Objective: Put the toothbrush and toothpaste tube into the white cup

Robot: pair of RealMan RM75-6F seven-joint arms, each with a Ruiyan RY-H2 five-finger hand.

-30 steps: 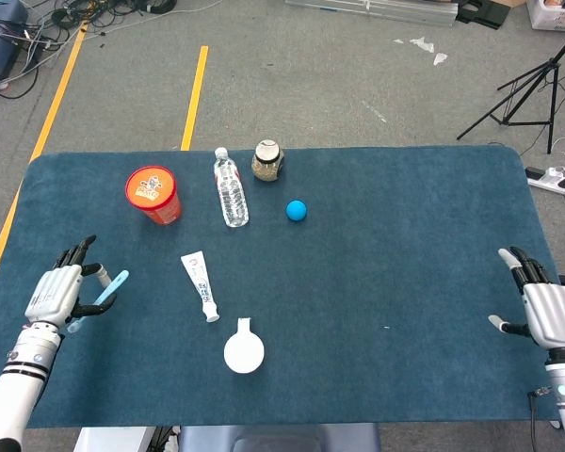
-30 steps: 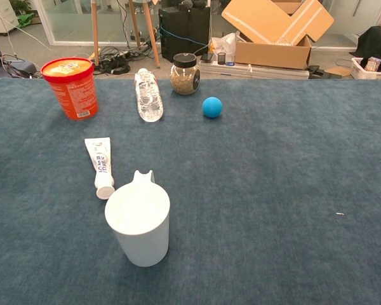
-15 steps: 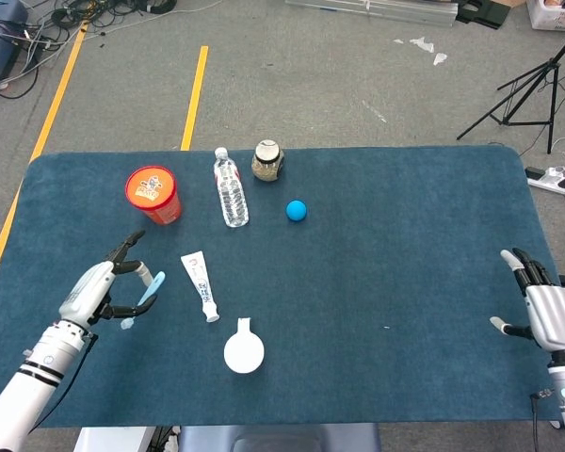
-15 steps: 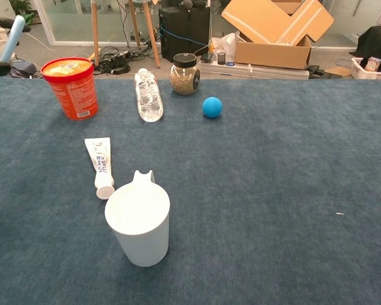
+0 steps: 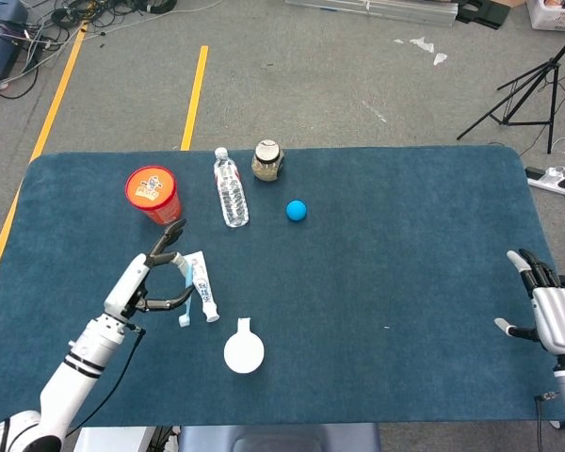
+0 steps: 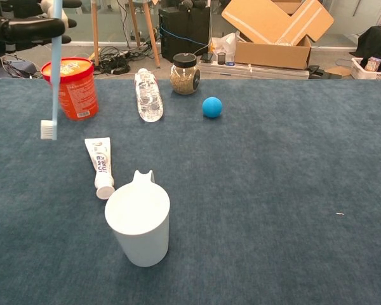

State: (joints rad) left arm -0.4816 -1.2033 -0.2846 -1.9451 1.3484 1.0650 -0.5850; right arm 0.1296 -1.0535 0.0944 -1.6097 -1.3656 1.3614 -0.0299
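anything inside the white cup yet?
Nothing visible: the white cup shows a bare interior in both views. The toothbrush hangs from the left hand; the toothpaste tube lies on the table. The cup's near inner wall is hidden.

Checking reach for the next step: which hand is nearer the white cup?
Left. The left hand, holding the toothbrush, is up and to the left of the white cup; the right hand rests at the table's far right edge.
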